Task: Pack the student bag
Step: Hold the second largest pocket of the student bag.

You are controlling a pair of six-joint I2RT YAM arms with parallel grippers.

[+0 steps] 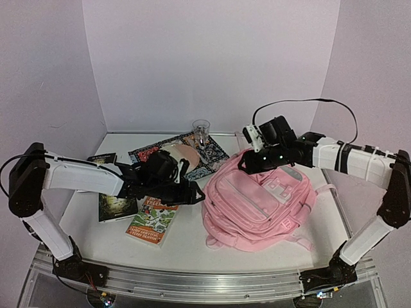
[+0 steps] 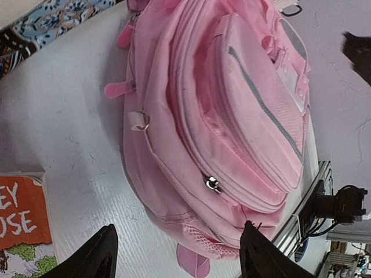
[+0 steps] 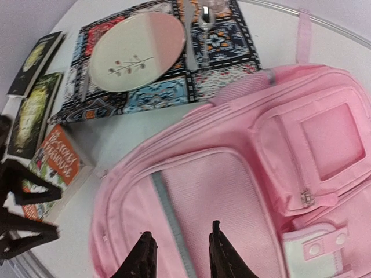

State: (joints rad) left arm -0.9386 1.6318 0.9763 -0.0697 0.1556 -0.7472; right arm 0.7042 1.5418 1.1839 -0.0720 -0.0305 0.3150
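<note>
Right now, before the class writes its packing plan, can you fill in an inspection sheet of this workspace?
Surface: white table, lightly scuffed.
Job's things: student bag lies front up, right of centre; its front pockets look zipped shut.
Clutter: orange book and two dark books at left; patterned placemat behind them carrying a plate and cutlery; clear glass at its far edge.
Grippers: left gripper open, low beside the bag; right gripper open above the bag's front, holding nothing.
Cables: black cable loops above the right arm.
Surroundings: plain pale walls on three sides.
</note>
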